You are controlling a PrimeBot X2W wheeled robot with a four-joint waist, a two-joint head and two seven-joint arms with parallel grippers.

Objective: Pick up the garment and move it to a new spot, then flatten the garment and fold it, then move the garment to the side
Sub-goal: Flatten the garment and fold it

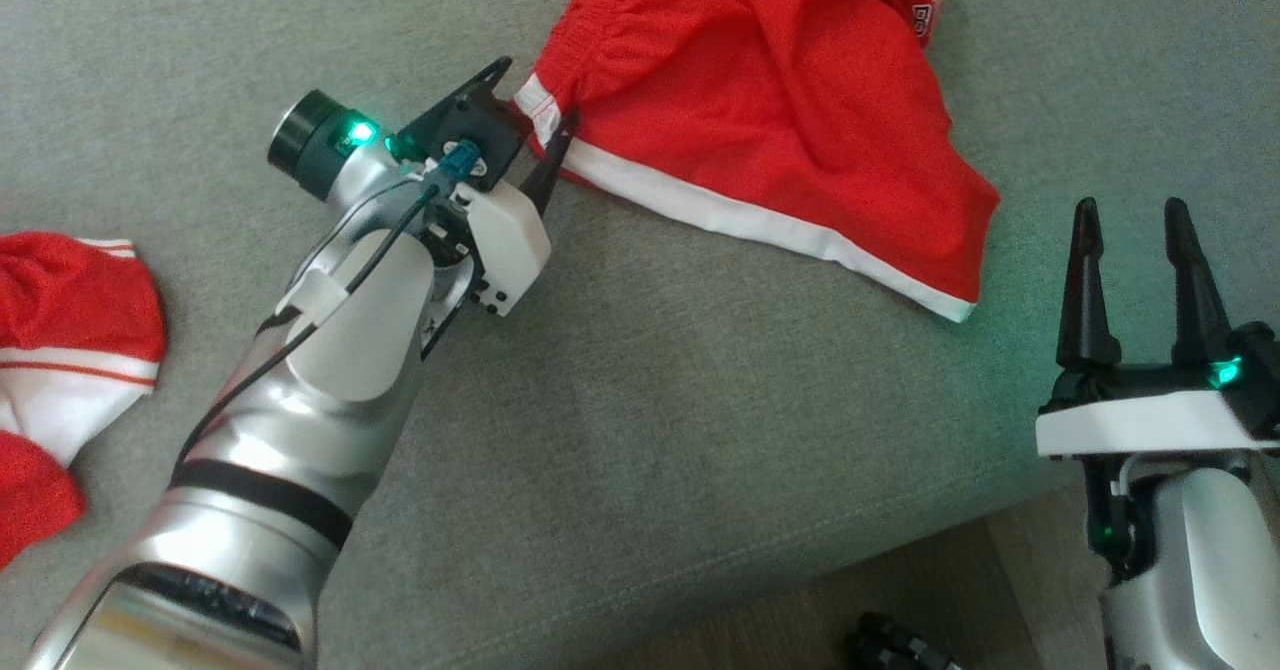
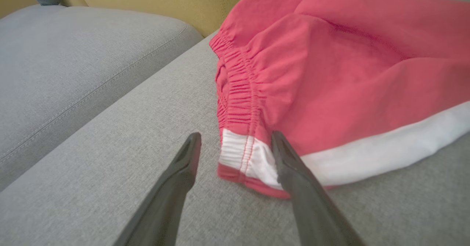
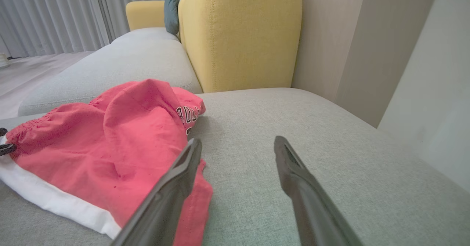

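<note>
Red shorts (image 1: pixel 780 100): left gripper (image 2: pixel 235 136), jaws apart, straddles the waistband corner (image 2: pixel 238 158); a shallow pinch may slip off

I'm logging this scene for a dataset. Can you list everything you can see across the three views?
shorts: one, red with white trim, crumpled on the nearer seat cushion
second garment: one, red and white, on the cushion at the head view's left edge
seat cushions: two, grey, side by side
backrests: two, yellow, behind the cushions
pillow: one, teal, between the backrests
curtains: count unclear, pale grey, far behind the sofa
floor: one, wood-brown, below the sofa's front edge
left gripper: one, dark, jaws open about the shorts' white waistband corner
right gripper: one, dark, jaws open, apart from the shorts, to their right
</note>
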